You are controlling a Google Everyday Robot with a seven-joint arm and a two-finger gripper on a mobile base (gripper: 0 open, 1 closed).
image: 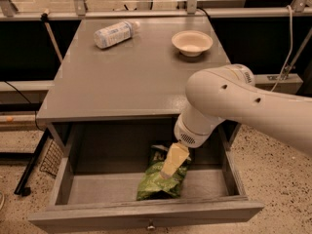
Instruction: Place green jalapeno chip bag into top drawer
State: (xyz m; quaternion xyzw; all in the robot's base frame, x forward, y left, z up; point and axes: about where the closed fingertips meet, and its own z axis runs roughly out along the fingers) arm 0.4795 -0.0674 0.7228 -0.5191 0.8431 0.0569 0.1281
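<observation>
The green jalapeno chip bag (157,183) lies crumpled on the floor of the top drawer (87,212), right of the middle and near the front wall. The drawer is pulled fully out, and its small round knob (151,225) shows at the bottom edge. My gripper (168,168) reaches down into the drawer from the right. Its cream tip is just over the bag's upper part. It is open and holds nothing. The back end of the bag is partly hidden behind the gripper.
My thick white arm (234,101) hangs over the right front corner of the grey table (126,82). A white-labelled plastic bottle (114,33) lies at the back left and a cream bowl (192,42) stands at the back right. A rail and cables run behind.
</observation>
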